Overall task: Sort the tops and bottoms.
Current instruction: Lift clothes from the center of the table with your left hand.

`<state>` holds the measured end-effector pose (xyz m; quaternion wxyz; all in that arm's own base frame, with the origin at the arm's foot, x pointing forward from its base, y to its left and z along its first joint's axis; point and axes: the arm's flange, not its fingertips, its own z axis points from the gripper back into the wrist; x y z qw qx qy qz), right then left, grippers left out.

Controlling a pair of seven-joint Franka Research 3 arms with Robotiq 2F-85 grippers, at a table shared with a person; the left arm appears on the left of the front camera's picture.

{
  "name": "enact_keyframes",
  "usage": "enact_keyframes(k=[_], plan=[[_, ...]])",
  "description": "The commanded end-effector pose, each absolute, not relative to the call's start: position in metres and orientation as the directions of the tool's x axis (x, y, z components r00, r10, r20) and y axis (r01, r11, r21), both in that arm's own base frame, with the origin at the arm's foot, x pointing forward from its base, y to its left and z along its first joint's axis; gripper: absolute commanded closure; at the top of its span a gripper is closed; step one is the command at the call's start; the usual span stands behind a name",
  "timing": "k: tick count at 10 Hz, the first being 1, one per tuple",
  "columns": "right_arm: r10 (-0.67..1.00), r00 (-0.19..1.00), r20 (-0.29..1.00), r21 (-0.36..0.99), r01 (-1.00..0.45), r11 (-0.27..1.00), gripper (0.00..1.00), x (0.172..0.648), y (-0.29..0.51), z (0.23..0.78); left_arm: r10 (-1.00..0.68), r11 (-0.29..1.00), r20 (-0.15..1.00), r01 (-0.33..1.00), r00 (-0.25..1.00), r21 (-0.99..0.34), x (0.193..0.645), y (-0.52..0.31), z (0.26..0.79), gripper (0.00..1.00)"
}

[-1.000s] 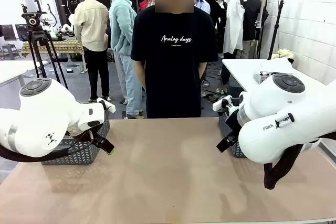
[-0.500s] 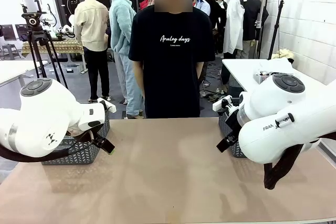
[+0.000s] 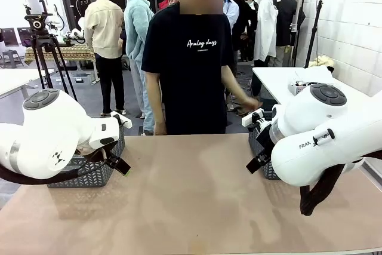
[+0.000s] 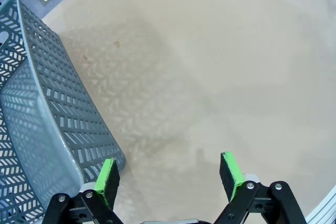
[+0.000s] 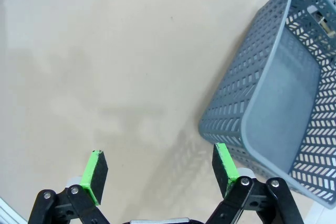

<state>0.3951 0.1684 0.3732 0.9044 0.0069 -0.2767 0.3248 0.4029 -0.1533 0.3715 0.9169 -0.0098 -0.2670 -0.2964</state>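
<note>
1. Left wrist view: my left pincer [image 4: 169, 171] hangs over the bare bench [image 4: 220, 51] with its green pads spread wide and nothing between them. The grey left lattice basket [image 4: 63, 93] fills the left of the frame, and its near corner sits just beside the left-hand pad. What I can see of its inside looks bare. No cloth lies ahead of the pads here.

2. Right wrist view: my right pincer [image 5: 159, 166] is likewise spread wide and holds nothing. The right lattice basket [image 5: 247, 87] runs down the right of the frame, its corner just beside the right-hand pad. The bench surface takes up the rest.

3. Front view: both arms sit low at the frame's sides, each in front of its own basket, with the bench's middle open between them. The person [image 3: 188, 58] stands at the far edge, at upper centre. The person's hand [image 3: 250, 104] is stretched out to right of centre, above the right basket and near my right arm.

4. I cannot tell where the tops and bottoms are, so their long axis and their bearing from either pincer are unknown. If a garment comes in by that outstretched hand, I judge my right arm to be nearer to take it.
</note>
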Motion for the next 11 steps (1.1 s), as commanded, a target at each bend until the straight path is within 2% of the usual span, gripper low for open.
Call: enact_keyframes(k=[1, 11], plan=[[0.582, 0.637, 0.506, -0.166, -0.59, 0.79, 0.0, 0.3952, 0.1683, 0.3733, -0.535, 0.826, 0.496, 0.546, 0.684, 0.138, 0.4035, -0.1516, 0.3716, 0.0], [0.582, 0.637, 0.506, -0.166, -0.59, 0.79, 0.0, 0.3952, 0.1683, 0.3733, -0.535, 0.826, 0.496, 0.546, 0.684, 0.138, 0.4035, -0.1516, 0.3716, 0.0]])
